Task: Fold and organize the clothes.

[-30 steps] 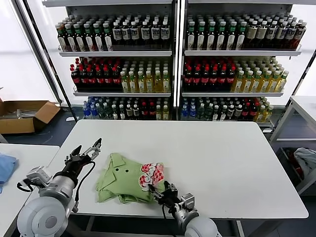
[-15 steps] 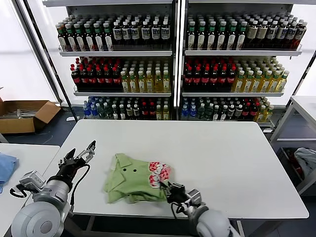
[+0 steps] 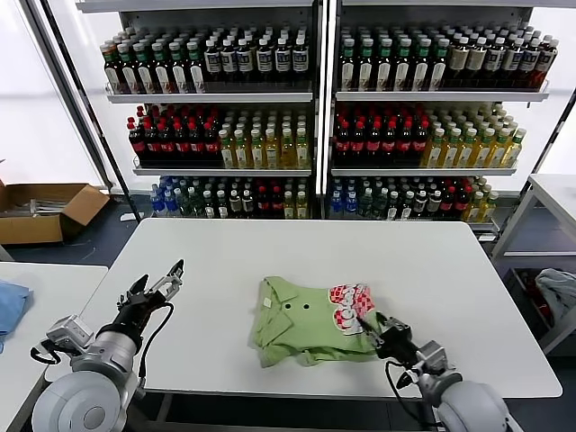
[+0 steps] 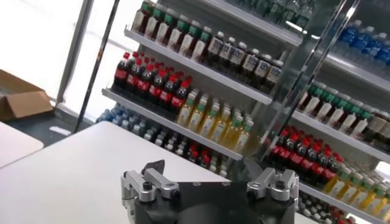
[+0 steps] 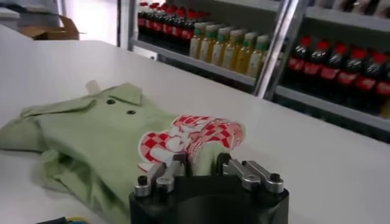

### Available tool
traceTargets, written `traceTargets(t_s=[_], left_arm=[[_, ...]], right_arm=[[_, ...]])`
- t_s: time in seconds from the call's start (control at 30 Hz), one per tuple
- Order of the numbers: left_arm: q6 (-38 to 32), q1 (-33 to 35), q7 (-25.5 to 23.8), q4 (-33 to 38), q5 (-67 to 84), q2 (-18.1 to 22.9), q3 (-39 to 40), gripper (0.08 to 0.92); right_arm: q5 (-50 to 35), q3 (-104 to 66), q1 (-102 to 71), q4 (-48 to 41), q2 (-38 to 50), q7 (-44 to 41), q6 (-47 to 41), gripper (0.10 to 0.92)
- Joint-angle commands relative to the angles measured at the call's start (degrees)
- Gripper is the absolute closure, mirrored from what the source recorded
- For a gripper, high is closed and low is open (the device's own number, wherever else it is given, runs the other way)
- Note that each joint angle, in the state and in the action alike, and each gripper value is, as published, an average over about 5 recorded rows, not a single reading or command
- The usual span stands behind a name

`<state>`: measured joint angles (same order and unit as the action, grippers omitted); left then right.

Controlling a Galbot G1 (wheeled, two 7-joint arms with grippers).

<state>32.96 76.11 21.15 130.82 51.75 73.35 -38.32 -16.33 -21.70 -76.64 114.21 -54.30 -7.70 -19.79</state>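
We see the light green shirt (image 3: 301, 321) lying folded on the white counter (image 3: 432, 270), toward the near edge and a little right of centre in the head view. Its collar faces the robot's left, the two dark buttons (image 3: 297, 305) lie just beside the collar, and the red-and-white chest print (image 3: 349, 308) sits at the end nearest the right arm. In the right wrist view the same shirt (image 5: 116, 137) spreads out ahead of the camera, with rumpled layers along its lower edge. The right end effector (image 3: 371, 328) rests at the print end of the shirt, its fingers (image 5: 173, 167) set at the hem with cloth between them; we cannot tell whether they are clamped on the fabric or merely around it. The left end effector (image 3: 160, 289) hovers above the counter, well apart from the shirt on the robot's left, with its fingers (image 4: 146, 182) spread wide and nothing between them. Behind the counter stand shelves of bottled drinks (image 3: 270, 135), a cardboard box (image 3: 45, 209) lies on the floor at far left, and a light blue cloth (image 3: 11, 304) rests on a neighbouring counter.
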Motion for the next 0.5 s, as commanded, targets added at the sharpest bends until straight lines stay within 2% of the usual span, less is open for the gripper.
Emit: traceTargets(t_s=[0.03,0.2,0.4,0.5], left_arm=[[0.1,0.5,-0.1,0.3,0.0,0.4,1.4,0.177],[0.1,0.9,0.0,0.6,0.1,0.1,2.0,0.177],[0.1,1.6,0.0,0.7,0.0,0.0,2.3,0.177],[0.1,2.0,0.0,0.8,-0.1,-0.1,2.0,0.177]], right_arm=[[0.7,-6.0,-4.5,3.4,-2.0,6.2,4.4,0.573],[0.9,3.9,2.2,1.2,-8.2,7.5,4.3,0.425],[0.2,16.4,10.0,-6.5,-16.1,10.4,2.8,0.259],[-1.2,19.7,10.8,-8.9,-18.3,11.4,1.7,0.213]])
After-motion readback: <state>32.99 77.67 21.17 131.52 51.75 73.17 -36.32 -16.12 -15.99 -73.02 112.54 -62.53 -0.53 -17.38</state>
